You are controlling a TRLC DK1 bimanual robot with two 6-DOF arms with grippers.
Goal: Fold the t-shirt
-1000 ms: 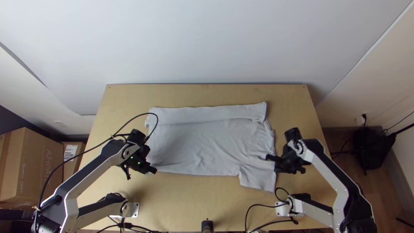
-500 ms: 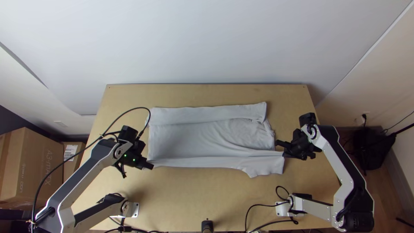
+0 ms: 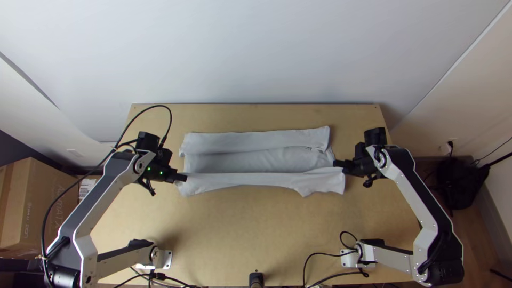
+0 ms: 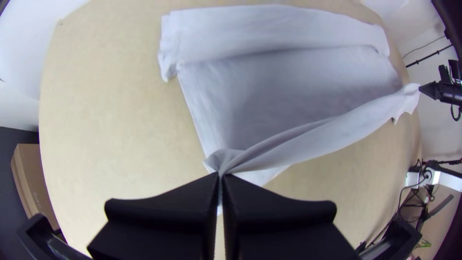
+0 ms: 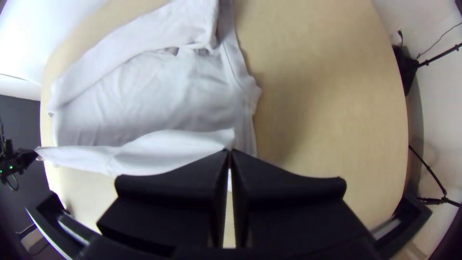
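Pale grey cloth t-shirt [image 3: 250, 159]: on the bench's middle, longer across than deep; a band along its far side lies folded inward, the body flat and lightly wrinkled beside it.
Near band of the shirt [image 3: 245, 181]: strung between both arms, its lower edge uneven; I can't tell whether that edge touches wood.
Left pincer, two wide flat black fingers [image 3: 184, 177]: clenched on the near band's left end; in its wrist view the cloth bunches at the tips.
Right pincer, same black build [image 3: 337, 163]: closed on the band's right end, gripping a corner at the very tips.
Light wooden bench [image 3: 224, 234]: bare wood runs wide between the near band and the arms' bases, narrower past the far fold.
Side margins: wood borders the shirt at both ends, with an arm over each.
Black cables [image 3: 320, 254]: looped by the right base, at the near edge.
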